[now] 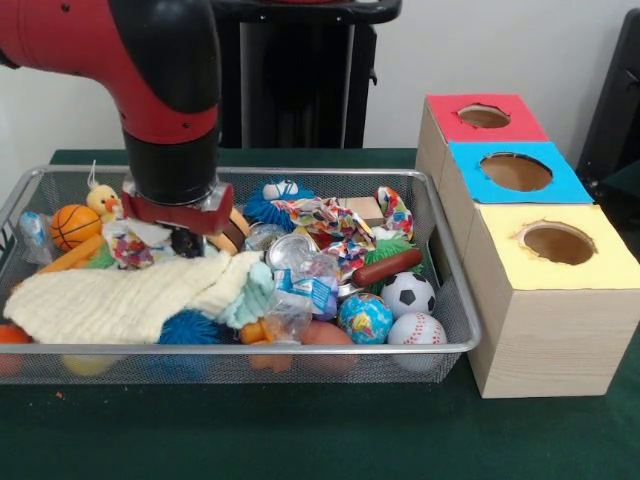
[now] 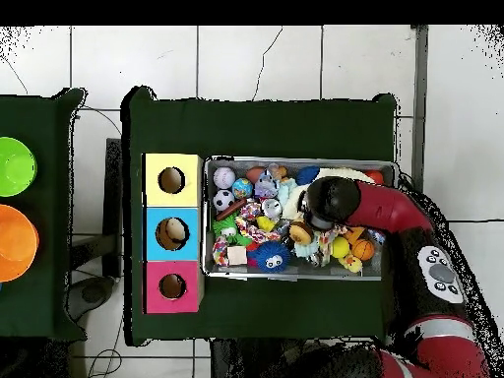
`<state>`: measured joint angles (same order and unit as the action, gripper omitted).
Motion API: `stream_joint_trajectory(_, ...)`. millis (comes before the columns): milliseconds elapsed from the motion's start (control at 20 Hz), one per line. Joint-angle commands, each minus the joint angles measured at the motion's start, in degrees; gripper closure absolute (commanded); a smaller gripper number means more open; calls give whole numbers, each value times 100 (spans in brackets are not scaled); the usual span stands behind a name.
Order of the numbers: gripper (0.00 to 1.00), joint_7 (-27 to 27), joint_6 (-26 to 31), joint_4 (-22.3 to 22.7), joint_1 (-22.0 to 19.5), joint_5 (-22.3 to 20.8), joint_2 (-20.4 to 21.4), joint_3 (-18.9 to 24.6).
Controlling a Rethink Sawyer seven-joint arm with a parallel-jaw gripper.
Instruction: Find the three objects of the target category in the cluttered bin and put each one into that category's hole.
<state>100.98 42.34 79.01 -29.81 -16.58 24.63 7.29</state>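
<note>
My hand [image 1: 178, 225] is down in the left part of the wire bin [image 1: 452, 300], buried among the toys just above the cream cloth [image 1: 120, 295]; I cannot tell whether it grips anything. The soccer ball [image 1: 408, 294], baseball [image 1: 417, 329] and globe ball [image 1: 365, 318] lie together at the bin's right front corner, beside the yellow-topped box [image 1: 555, 300].

End effector [image 1: 178, 228] fingers buried among the toys — arm [image 1: 120, 50] cut off by the front view's top and left edges.
</note>
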Motion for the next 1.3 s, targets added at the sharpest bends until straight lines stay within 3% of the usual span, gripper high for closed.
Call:
stream_joint_trajectory(50,100,1091,593,-387,445,758,-278,457)
stream_joint_trajectory(600,100,1429,925,-556,774,1400,-441,138)
stream_joint_trajectory(900,100,1351,1008,-263,761,1709,-403,88)
stream_joint_trajectory(1050,100,1661,1341,50,726,2195,-371,126)
stream_joint_trajectory(1300,100,1968,1266,463,844,2604,-292,-10)
